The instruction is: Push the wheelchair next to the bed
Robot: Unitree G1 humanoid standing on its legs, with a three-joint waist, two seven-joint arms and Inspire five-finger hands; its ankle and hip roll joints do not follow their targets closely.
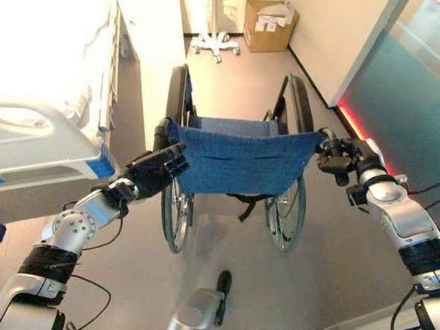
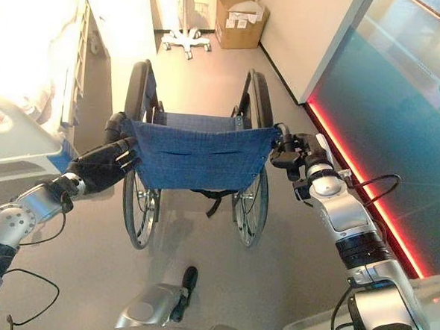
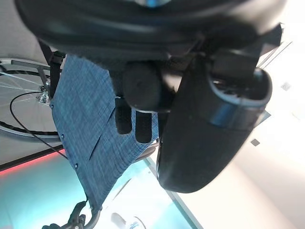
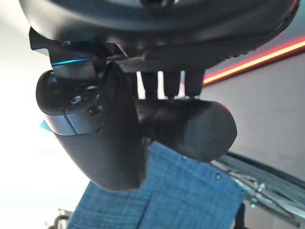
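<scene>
1. The wheelchair (image 1: 239, 162) stands on the floor (image 1: 335, 239) directly ahead of both hands, its blue cloth backrest (image 1: 243, 160) stretched between them and its seat facing away.
2. The left hand (image 1: 156, 172) sits at the backrest's left end, its fingers curled round the black left push handle (image 3: 142, 87); the left wrist view shows that handle's round end lying in the palm, with the thumb alongside it.
3. The right hand (image 1: 340, 156) is at the backrest's right end, closed round the right push handle (image 4: 190, 126); in the right wrist view the black grip passes across the palm, fingers wrapped over it and the thumb beneath.
4. The bed (image 1: 39, 135) lies just outside the left hand, its white end rail near the left forearm, while the wheelchair's left wheel (image 1: 174, 207) is below and slightly inside that hand.
5. Beyond the wheelchair, well away from both hands, a cardboard box (image 1: 267, 24) and a wheeled stand (image 1: 215, 41) sit by the far wall.
</scene>
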